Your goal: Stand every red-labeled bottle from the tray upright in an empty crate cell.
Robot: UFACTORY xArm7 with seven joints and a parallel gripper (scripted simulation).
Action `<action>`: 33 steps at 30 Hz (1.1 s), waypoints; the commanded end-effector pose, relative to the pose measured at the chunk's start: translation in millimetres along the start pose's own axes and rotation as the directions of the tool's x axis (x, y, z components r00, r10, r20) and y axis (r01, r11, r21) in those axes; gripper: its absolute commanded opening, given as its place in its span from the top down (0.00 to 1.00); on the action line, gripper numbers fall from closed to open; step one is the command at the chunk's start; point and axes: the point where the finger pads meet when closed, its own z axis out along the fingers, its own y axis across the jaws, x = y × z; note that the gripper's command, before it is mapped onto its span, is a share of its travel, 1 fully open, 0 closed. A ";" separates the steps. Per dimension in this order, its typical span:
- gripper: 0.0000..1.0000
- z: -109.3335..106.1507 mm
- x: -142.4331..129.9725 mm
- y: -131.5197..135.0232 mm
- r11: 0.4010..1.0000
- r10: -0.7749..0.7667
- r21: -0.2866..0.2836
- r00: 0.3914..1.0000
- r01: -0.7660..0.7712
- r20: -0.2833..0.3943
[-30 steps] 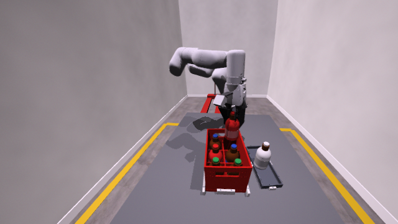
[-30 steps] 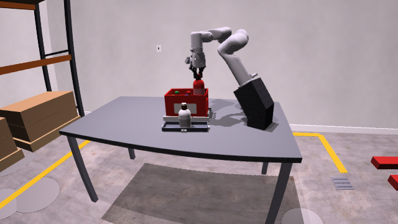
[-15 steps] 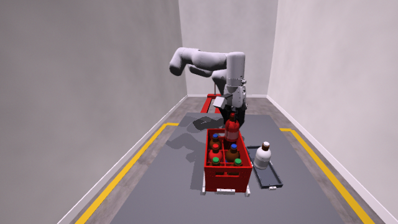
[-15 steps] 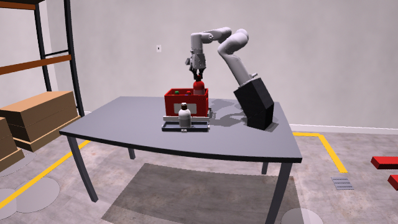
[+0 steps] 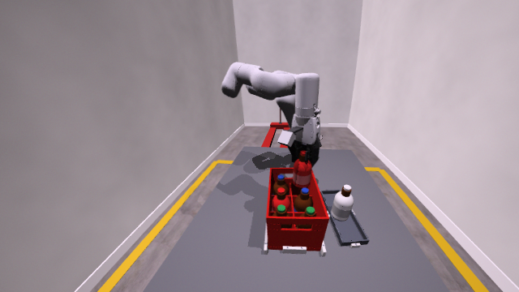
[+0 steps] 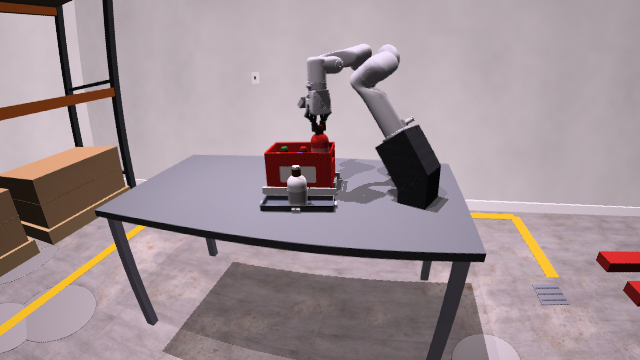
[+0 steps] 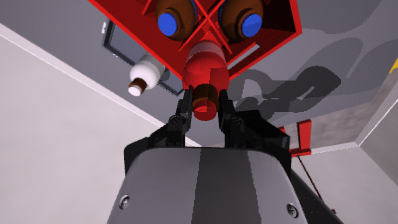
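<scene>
Flanking the clawed red bottle [image 5: 302, 172] [image 6: 320, 142] [image 7: 205, 74]: two blue-capped bottles [image 5: 303, 201] [image 7: 242, 21].

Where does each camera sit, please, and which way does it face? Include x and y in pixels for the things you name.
Top: high beyond the crate [image 5: 298, 239], facing the robot; arm and gripper [image 5: 306, 156] [image 6: 317, 122] [image 7: 205, 98] show.
Exterior: off the table's tray side, looking across; whole arm shows.
Wrist: by the gripper, looking past its fingers to the crate; gripper body shows.
Top and exterior share the white bottle [image 5: 343, 206] [image 6: 297, 189] [image 7: 146, 72].

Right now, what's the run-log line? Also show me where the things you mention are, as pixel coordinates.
gripper [image 5: 306, 156] [image 6: 319, 120] [image 7: 205, 98]: shut on red bottle [image 5: 302, 172] [image 6: 319, 142] [image 7: 206, 72] | bottle: upright, partly inside crate [image 5: 297, 235] [image 6: 274, 172] [image 7: 292, 22] | white bottle [image 5: 343, 204] [image 6: 297, 190] [image 7: 146, 73]: upright on tray [image 5: 352, 235] [image 6: 320, 207] [image 7: 114, 48]
</scene>
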 end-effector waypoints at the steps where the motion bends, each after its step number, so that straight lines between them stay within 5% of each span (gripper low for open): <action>1: 1.00 1.7 1.0 -0.7 1.000 0.001 0.002 1.000 -0.001 -0.002; 33: 1.00 15.0 1.0 -0.7 1.000 0.001 0.002 1.000 -0.001 -0.002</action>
